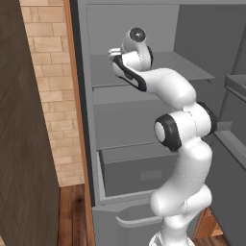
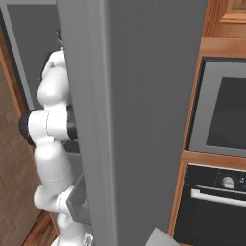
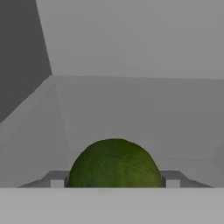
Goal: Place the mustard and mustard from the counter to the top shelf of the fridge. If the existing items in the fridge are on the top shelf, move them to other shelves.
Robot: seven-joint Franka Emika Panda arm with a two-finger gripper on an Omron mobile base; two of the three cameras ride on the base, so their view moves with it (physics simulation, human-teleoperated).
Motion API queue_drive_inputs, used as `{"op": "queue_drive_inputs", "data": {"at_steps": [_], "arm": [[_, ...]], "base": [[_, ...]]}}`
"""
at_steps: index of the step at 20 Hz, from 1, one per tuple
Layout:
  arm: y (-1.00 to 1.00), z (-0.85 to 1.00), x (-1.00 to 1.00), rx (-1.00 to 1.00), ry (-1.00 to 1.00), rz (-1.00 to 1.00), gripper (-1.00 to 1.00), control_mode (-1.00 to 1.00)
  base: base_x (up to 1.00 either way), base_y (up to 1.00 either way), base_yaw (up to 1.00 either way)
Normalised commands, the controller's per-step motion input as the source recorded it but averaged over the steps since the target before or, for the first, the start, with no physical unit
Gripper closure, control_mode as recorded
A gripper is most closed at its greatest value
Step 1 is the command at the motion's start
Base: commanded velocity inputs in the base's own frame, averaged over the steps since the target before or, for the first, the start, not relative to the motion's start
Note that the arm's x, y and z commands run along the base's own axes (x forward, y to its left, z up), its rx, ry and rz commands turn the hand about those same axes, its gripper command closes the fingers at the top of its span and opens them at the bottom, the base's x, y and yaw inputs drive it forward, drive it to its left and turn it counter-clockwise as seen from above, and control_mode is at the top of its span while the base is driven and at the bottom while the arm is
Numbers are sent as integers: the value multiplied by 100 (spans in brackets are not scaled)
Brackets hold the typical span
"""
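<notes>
A dark green ball (image 3: 114, 162), one of the existing items, sits between the two fingertips of my gripper (image 3: 114, 181), which is shut on it; both fingers (image 3: 57, 179) press its sides. Grey fridge walls and a shelf board lie behind it. In the left base view my arm reaches into the open fridge (image 1: 86, 96) at the height of the top shelf (image 1: 192, 69), with the wrist (image 1: 137, 48) hiding the fingers. The mustard bottles and the counter are out of view.
Below the top shelf are another flat shelf (image 1: 120, 125) and a grey drawer (image 1: 139, 170). The open fridge door (image 2: 144, 120) stands close on the arm's right. A brick wall (image 1: 48, 72) is to the left, ovens (image 2: 221, 110) to the right.
</notes>
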Motion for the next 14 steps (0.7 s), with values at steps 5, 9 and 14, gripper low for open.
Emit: {"op": "queue_drive_inputs", "data": {"at_steps": [5, 9, 14], "arm": [[0, 64, -100, 0, -71, 0, 100, -100], [-11, 84, -100, 1, -45, 0, 100, -100], [-45, 49, -100, 9, -12, -1, 100, -100]], "base": [[0, 0, 0], [0, 0, 0], [0, 0, 0]]}}
